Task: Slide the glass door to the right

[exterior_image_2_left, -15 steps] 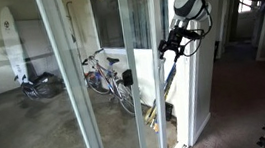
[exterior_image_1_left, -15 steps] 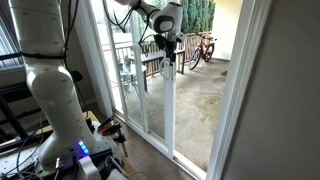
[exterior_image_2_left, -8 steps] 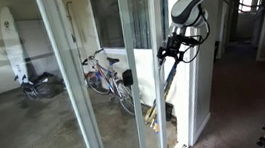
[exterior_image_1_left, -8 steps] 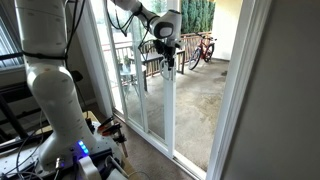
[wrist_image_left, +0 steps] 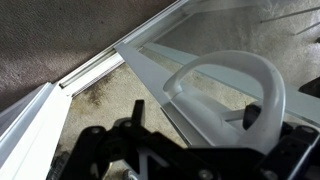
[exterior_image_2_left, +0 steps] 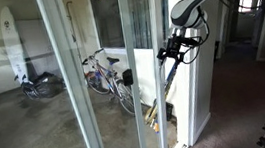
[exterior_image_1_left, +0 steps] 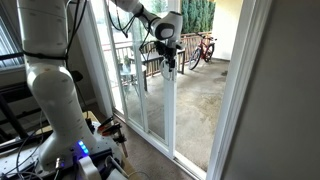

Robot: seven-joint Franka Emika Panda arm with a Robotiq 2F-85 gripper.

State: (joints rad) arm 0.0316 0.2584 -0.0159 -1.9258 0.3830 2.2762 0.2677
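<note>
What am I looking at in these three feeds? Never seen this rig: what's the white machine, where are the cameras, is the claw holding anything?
The white jointed machine is a robot arm; the dark claw at its end is the gripper. Two cameras stand away from the robot and show arm and glass door from different spots. The third sits on the wrist, looking past the gripper's dark fingers at the door's white loop handle. The gripper is at that handle; it is open, not clamped on it. Outside lie a concrete patio and bicycles.
</note>
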